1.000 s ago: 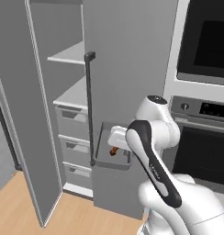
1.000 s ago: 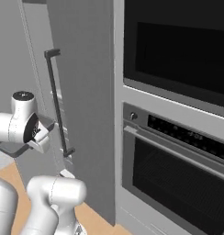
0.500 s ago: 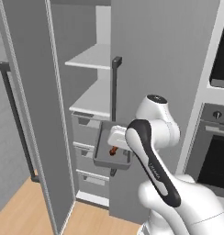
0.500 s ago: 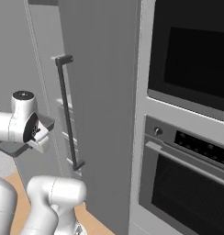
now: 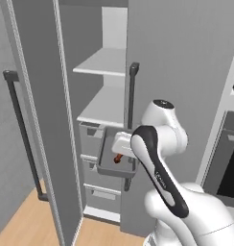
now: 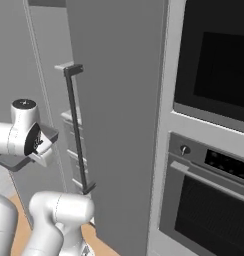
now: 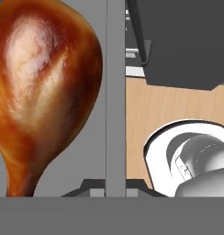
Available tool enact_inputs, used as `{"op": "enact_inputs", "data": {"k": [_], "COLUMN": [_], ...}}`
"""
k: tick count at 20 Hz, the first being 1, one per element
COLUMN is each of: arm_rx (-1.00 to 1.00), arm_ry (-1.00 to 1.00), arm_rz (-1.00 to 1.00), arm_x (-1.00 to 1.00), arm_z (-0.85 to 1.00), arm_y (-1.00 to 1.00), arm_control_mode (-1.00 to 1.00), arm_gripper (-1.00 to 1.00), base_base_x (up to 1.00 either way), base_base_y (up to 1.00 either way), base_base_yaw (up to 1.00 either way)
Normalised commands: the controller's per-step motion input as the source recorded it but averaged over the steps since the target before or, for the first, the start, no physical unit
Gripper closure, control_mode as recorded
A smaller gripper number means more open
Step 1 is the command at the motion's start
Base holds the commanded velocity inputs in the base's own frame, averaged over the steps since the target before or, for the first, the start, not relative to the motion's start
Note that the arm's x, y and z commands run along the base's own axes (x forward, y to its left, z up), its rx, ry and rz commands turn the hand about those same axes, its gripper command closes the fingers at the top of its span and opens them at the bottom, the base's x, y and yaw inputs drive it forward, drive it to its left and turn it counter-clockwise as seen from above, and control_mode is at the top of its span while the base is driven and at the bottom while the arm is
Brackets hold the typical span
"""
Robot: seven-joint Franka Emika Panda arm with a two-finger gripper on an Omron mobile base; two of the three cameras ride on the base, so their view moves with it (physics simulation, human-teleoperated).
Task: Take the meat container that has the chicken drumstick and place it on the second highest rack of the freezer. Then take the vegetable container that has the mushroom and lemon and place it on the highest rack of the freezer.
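The gripper [image 5: 120, 150] is clamped on the near-right rim of the meat container [image 5: 109, 166], a grey tray it holds out in front of the freezer [image 5: 97, 120]. Through the hand camera the jaws pinch the tray's thin wall [image 7: 115, 92], with the chicken drumstick [image 7: 42, 87] lying inside just left of that wall, fat end far and bone end near the fingers. In the left base shot the drumstick shows as a small reddish bit right under the gripper.

Around it: the freezer door [image 5: 42, 120] stands swung open on the left with its dark bar handle [image 5: 23, 134]. Two pale shelves [image 5: 107, 103] sit above the tray, and grey drawers [image 5: 90, 144] are directly behind it. A second dark handle [image 5: 130, 110] runs behind the right part of the tray. The wall oven [image 6: 209, 150] is off to the right. No readable writing anywhere.
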Motion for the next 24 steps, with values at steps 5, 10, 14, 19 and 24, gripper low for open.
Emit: {"op": "enact_inputs", "data": {"k": [5, 10, 14, 19, 24], "arm_rx": [0.0, 0.0, 0.0, 0.0, 0.0], "arm_ry": [0.0, 0.0, 0.0, 0.0, 0.0], "arm_rz": [0.0, 0.0, 0.0, 0.0, 0.0], "arm_x": [0.0, 0.0, 0.0, 0.0, 0.0], "arm_z": [0.0, 0.0, 0.0, 0.0, 0.0], "arm_y": [0.0, 0.0, 0.0, 0.0, 0.0], "arm_control_mode": [1.0, 1.0, 1.0, 1.0, 1.0], "arm_gripper": [1.0, 1.0, 1.0, 1.0, 1.0], "base_base_x": [0.44, 0.39, 0.47, 0.51, 0.32], "base_base_y": [0.27, 0.33, 0.23, 0.11, 0.42], "base_base_yaw": [-0.17, -0.19, -0.24, -0.22, -0.15]}}
